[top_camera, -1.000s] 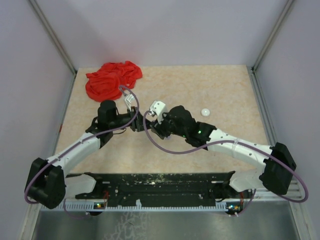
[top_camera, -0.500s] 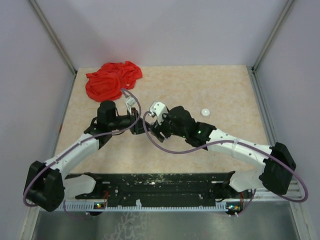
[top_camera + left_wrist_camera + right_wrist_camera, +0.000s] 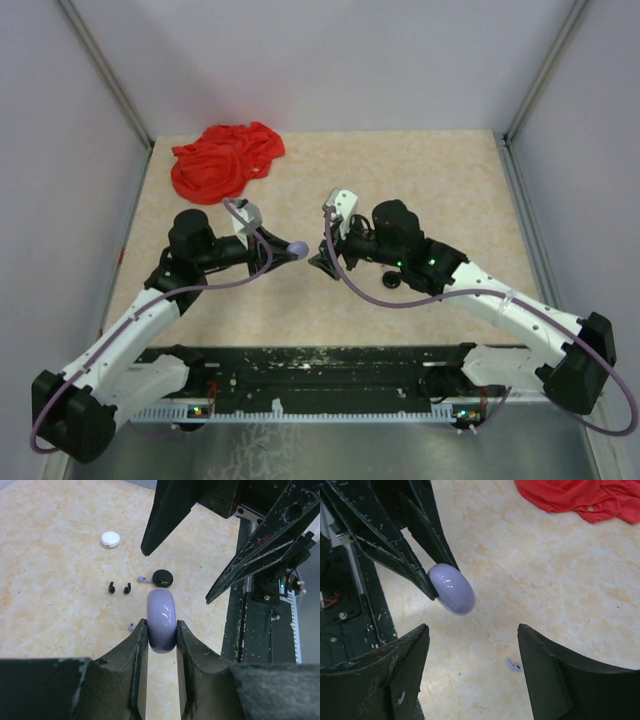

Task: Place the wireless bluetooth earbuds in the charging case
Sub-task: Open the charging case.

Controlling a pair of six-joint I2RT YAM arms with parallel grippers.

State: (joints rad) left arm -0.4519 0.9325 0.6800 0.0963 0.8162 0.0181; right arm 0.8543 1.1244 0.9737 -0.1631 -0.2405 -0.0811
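Observation:
My left gripper (image 3: 160, 625) is shut on a closed lavender charging case (image 3: 160, 620), held on edge above the table. In the top view the case (image 3: 298, 248) hangs between the two arms. My right gripper (image 3: 471, 630) is open and empty, facing the case (image 3: 451, 588) from a short way off. Wireless bluetooth earbuds lie loose on the table: a lavender one (image 3: 143, 579) by the black case, another lavender one (image 3: 131, 626) beside my left finger, and two black ones (image 3: 111, 587) (image 3: 127, 588). One lavender bud (image 3: 513, 665) shows below the right jaws.
A black round case (image 3: 162, 578) and a white round case (image 3: 110, 539) lie on the beige table (image 3: 430, 170). A red cloth (image 3: 225, 160) is bunched at the far left. The black rail (image 3: 300, 365) runs along the near edge.
The left gripper has closed on the lavender case and the arm has drawn back to the left. The right gripper has opened wider and moved up a little.

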